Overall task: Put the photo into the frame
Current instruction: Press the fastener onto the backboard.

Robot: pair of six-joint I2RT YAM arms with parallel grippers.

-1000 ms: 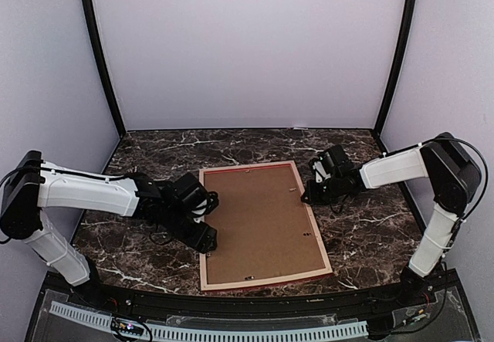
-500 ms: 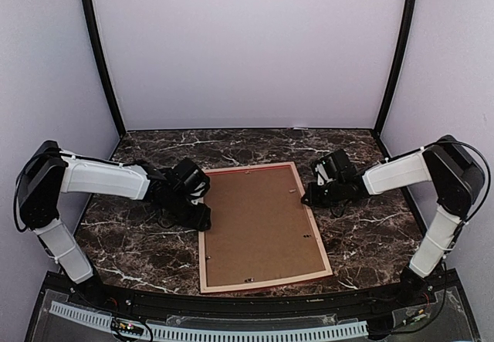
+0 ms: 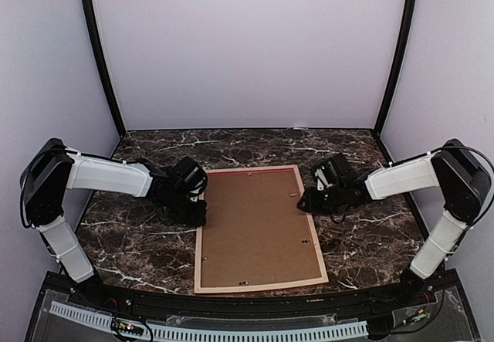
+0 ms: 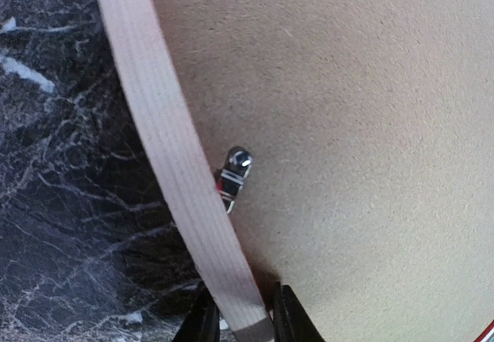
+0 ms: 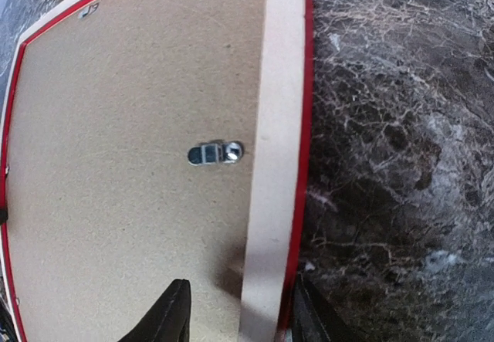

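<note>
Frame (image 3: pixel 258 286) has squared up face-down on tabletop (image 3: pixel 363 242); left pincer (image 4: pixel 239 319) now pinches its rail, right pincer (image 5: pixel 239 319) has spread loose: grip handover, photo unseen.

Top camera overlooks everything from behind; wrist cameras peer closely past their jaws; all share the red, pale-backed rectangular frame (image 5: pixel 270 87).

Nothing legible shows in any view. There is no lettering, label, brand or number on the pale back of the frame (image 3: pixel 258 286), on the brown backing board (image 3: pixel 258 226) inside it, or on the dark marbled surface (image 3: pixel 363 242). At the lower left edge of the top view sits a small multicoloured spot (image 3: pixel 127 327) — too small to tell whether it carries any print.
</note>
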